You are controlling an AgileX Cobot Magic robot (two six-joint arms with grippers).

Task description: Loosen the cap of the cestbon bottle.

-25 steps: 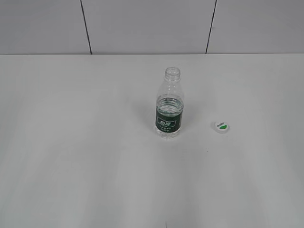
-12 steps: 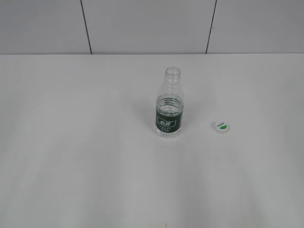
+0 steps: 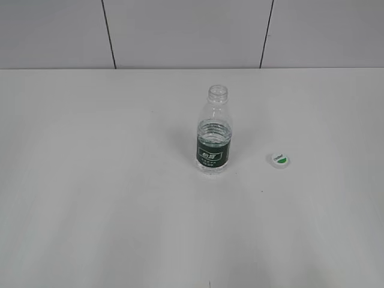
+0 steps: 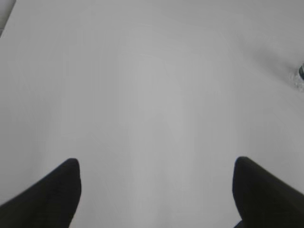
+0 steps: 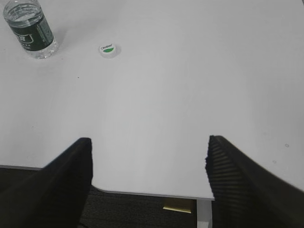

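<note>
Your right pincer is spread wide with nothing between the dark fingers, hanging over the near edge of the white table. From that pincer, the cap is ahead and a bit to the left, lying flat on the table with its green and white top facing up. It's off the bottle, not screwed on. Further left and slightly further ahead you've got the cestbon bottle, standing upright, green label band around the middle, neck open. Cap and bottle are near each other but clearly apart, nothing touching.

Your left pincer is also wide open and empty, both fingers over bare table. Relative to that one, the bottle is way off to the front right; you can only catch a sliver of it at the edge of the wrist view, too little to tell anything about it.

From the outside camera neither pincer shows up at all: just the bottle standing about mid table and the cap sitting off to its right, a touch nearer the camera.
</note>
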